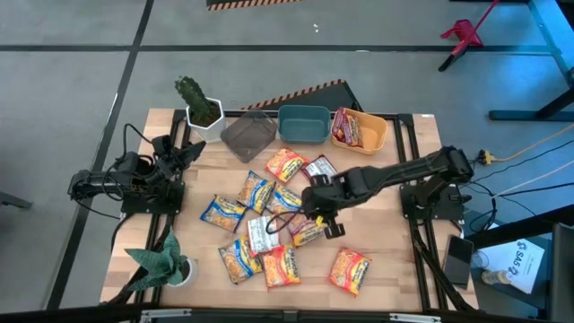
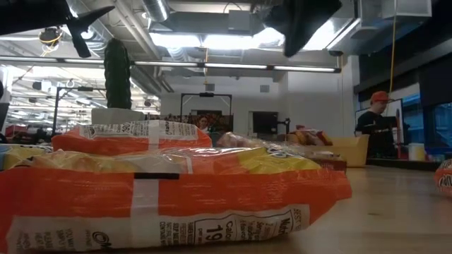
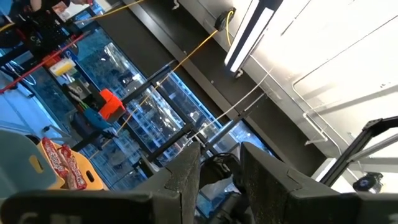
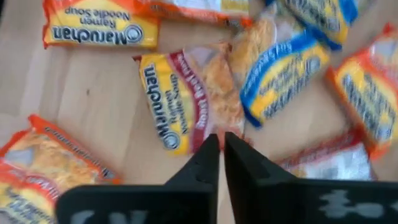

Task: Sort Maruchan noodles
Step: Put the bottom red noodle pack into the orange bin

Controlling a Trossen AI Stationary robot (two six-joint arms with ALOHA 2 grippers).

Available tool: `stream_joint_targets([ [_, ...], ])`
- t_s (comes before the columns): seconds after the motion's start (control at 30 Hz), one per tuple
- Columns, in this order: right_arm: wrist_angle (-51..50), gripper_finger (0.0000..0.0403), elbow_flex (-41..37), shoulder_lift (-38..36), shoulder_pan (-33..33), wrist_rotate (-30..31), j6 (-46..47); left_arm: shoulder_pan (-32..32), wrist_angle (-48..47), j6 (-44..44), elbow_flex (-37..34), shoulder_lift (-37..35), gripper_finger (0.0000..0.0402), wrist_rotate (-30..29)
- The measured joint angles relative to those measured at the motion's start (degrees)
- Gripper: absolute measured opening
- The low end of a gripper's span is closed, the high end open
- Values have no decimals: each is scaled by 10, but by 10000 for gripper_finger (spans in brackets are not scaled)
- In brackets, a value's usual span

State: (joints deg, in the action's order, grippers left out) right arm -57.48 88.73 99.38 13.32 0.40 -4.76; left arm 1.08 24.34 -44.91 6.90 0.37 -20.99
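Observation:
About a dozen Maruchan noodle packets (image 1: 269, 220) lie flat and partly overlapping on the middle of the wooden table; they are orange-yellow, blue-and-yellow, red-maroon and silver-white. My right gripper (image 1: 319, 213) reaches out over the right side of the pile. In the right wrist view my right gripper (image 4: 221, 144) is nearly shut above the edge of a red-maroon and yellow packet (image 4: 186, 99). My left gripper (image 1: 184, 154) waits at the table's left side, open and pointing up at the ceiling (image 3: 221, 177). An orange packet (image 2: 162, 197) fills the low view's foreground. My right gripper hovers empty above the red-maroon packet. The fingers come from above, pointing down. The packet lies flat on the table, with a blue-and-yellow packet (image 4: 283, 74) overlapping one end.
Three bins stand along the far edge: grey (image 1: 248, 135), teal (image 1: 303, 124) and yellow (image 1: 372, 139), the yellow one holding red packets. A cactus pot (image 1: 199, 108) stands at the far left and a leafy plant (image 1: 166, 265) at the near left. A person (image 2: 378, 120) stands beyond the table.

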Motion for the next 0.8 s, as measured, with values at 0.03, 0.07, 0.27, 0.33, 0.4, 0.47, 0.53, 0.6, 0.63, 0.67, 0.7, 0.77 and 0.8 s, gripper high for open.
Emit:
stream_joint_targets([
  [0.03,13,32,-8,0,-4,3,-13,0,0,0,0,0,110,2],
  [0.07,16,46,-18,0,-9,3,-20,0,-1,0,0,0,110,2],
  [0.27,122,163,-121,2,-55,-77,-62,0,-11,0,0,0,110,10],
  [0.33,180,206,-164,2,-73,-132,-78,0,-21,0,0,0,110,10],
  [0.4,217,245,-204,2,-94,-180,-85,0,-26,0,0,0,110,10],
  [0.47,212,276,-234,2,-117,-193,-89,0,-31,0,0,0,110,7],
  [0.53,211,297,-257,2,-138,-195,-101,0,-31,0,0,0,110,3],
  [0.6,210,309,-268,2,-154,-210,-122,0,-31,0,0,0,110,-8],
  [0.63,209,312,-268,2,-162,-226,-132,0,-30,0,0,0,110,-12],
  [0.67,213,313,-267,2,-166,-240,-140,0,-29,0,0,0,110,-19],
  [0.7,214,314,-264,2,-172,-254,-151,0,-29,0,0,0,110,-25],
  [0.77,215,311,-258,2,-178,-268,-176,0,-29,0,0,0,110,-34],
  [0.8,216,310,-255,2,-183,-271,-188,0,-29,0,0,0,110,-42],
])
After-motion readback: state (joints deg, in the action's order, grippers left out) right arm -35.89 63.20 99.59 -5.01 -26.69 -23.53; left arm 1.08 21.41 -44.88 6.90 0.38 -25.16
